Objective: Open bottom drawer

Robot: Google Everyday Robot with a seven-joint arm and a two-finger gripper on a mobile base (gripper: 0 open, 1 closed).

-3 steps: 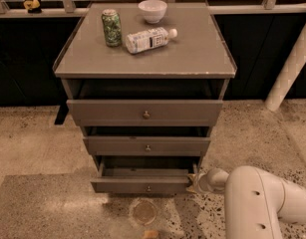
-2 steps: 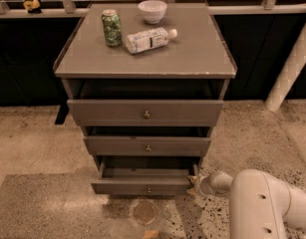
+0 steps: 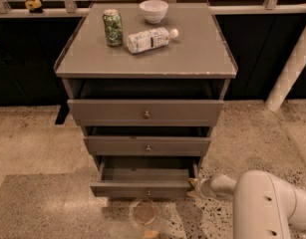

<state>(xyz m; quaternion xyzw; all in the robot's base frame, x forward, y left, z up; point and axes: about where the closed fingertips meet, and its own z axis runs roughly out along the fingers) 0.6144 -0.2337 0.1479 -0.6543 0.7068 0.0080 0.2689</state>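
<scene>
Bottom drawer [image 3: 142,188], lower centre, stands partly pulled out; the gripper [image 3: 194,187] sits at its right end, grip impossible to tell.

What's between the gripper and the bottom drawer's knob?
Camera view: only the bare front of the grey bottom drawer; the gripper is at its right end, the metal knob central.

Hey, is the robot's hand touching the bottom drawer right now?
Yes. In the camera view the hand sits at the right end of the bottom drawer, overlapping its front, and the drawer has slid out a little along with it.
</scene>
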